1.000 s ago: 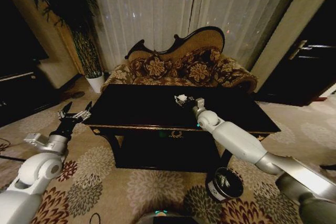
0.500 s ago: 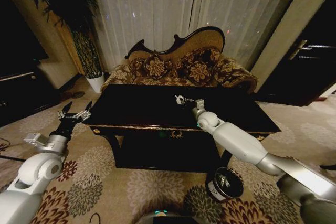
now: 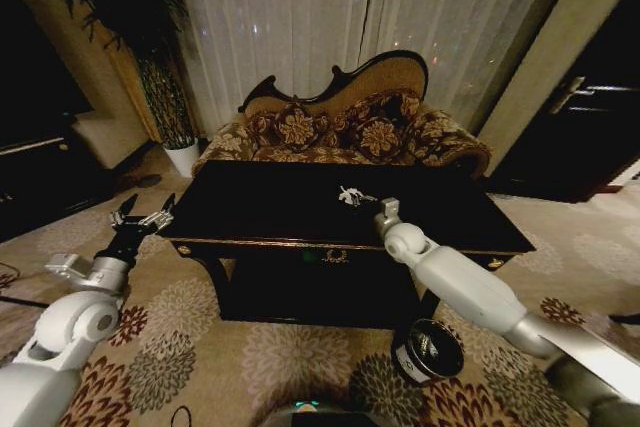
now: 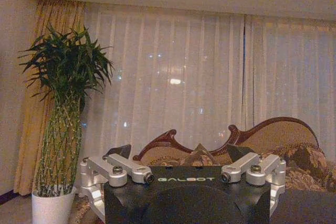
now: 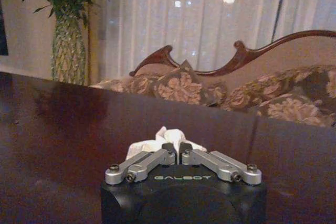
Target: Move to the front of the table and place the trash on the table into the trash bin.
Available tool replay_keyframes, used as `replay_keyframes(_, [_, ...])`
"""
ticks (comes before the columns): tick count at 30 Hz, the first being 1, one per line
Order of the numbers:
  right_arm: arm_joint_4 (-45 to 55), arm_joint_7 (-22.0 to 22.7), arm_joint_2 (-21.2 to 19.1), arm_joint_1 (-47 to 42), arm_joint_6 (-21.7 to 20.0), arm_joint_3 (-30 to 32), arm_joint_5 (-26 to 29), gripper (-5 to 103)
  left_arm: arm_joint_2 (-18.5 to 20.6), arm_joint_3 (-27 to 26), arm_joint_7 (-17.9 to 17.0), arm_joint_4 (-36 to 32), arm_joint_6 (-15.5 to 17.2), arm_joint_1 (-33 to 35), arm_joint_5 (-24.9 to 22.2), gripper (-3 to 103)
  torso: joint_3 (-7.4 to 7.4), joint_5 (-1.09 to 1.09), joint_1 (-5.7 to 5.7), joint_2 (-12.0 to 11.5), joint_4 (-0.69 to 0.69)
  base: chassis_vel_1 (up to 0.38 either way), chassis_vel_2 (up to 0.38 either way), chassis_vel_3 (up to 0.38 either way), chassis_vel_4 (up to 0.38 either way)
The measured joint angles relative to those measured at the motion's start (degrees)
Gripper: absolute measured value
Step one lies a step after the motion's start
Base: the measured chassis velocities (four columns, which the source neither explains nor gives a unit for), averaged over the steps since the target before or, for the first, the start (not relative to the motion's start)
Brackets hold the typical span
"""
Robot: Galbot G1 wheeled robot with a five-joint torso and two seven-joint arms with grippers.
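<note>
The right claw reached over the middle of the table, its fingers pinched together on a white paper wad; in the head view the wad showed just at the claw's tip, low over the dark top. Whether the wad rested on the top or sat just above it could not be told. The bin stood on the carpet by the table's front right leg, below the right arm. The left claw hung off the table's left front corner, above the carpet, fingers spread wide and holding nothing. A sofa stood behind the table.
</note>
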Motion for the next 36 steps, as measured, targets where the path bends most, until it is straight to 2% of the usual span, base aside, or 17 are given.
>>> replay_keyframes(2, [2.31,-0.05,-2.51,-2.24,-0.01,2.48,0.14,1,0.00,0.00,-0.01,0.00,0.00,0.00,0.00,100,0.00,0.00,0.00,0.00,-0.01,0.000,0.000,0.000,0.000])
replay_keyframes(8, [6.47,-0.07,-5.90,-7.10,-0.04,8.07,0.36,1,0.00,0.00,0.00,0.00,0.00,0.00,0.00,100,0.00,0.01,0.00,0.00,-0.02,0.000,0.000,0.000,0.000])
replay_keyframes(12, [12.71,-0.76,-10.49,-19.30,0.12,20.41,0.17,1,0.00,0.00,0.00,0.00,0.00,0.00,0.00,100,0.00,0.00,0.00,0.00,0.00,0.000,0.000,0.000,0.000])
replay_keyframes(13, [12.71,-0.76,-10.49,-19.30,0.12,20.41,0.17,1,0.00,0.00,0.00,0.00,0.00,0.00,0.00,100,0.00,0.00,0.00,0.00,0.00,0.000,0.000,0.000,0.000])
replay_keyframes(14, [13.62,-1.01,-11.21,-22.15,0.20,23.00,0.08,1,0.00,0.00,0.00,0.00,0.00,0.00,0.00,100,0.00,0.00,0.00,0.00,-0.01,0.000,0.000,0.000,0.000])
replay_keyframes(17, [16.78,-1.43,-13.30,-32.25,0.80,33.53,-0.29,1,0.00,0.00,0.01,0.00,0.00,0.00,0.00,100,-0.01,-0.01,-0.01,0.01,-0.03,0.000,0.000,0.000,0.000])
replay_keyframes(18, [16.78,-1.43,-13.30,-32.25,0.80,33.53,-0.29,1,0.00,0.00,0.01,0.00,0.00,0.00,0.00,100,-0.01,-0.01,-0.01,0.01,-0.03,0.000,0.000,0.000,0.000])
replay_keyframes(21, [18.68,-1.58,-13.51,-39.25,1.86,39.94,-0.95,1,0.00,0.00,0.00,0.00,0.00,0.00,0.00,100,-0.01,0.00,-0.01,0.01,-0.01,0.000,0.000,0.000,0.000])
replay_keyframes(23, [19.16,-1.58,-13.19,-40.81,1.98,41.28,-1.18,1,0.00,0.00,-0.01,0.00,0.00,0.00,0.00,100,0.00,-0.02,-0.01,0.01,0.00,0.000,0.000,0.000,0.000])
replay_keyframes(27, [21.53,-1.60,-10.60,-48.36,2.34,46.90,-2.85,1,0.00,0.00,0.00,0.00,0.00,0.00,0.00,100,0.00,0.00,-0.01,0.01,-0.01,0.000,0.000,0.000,0.000])
replay_keyframes(36, [24.14,-1.45,-5.01,-55.90,2.89,55.48,-4.36,1,0.00,0.00,0.00,0.00,0.00,0.00,0.00,100,0.00,-0.03,0.00,0.01,0.00,0.000,0.000,0.000,0.000])
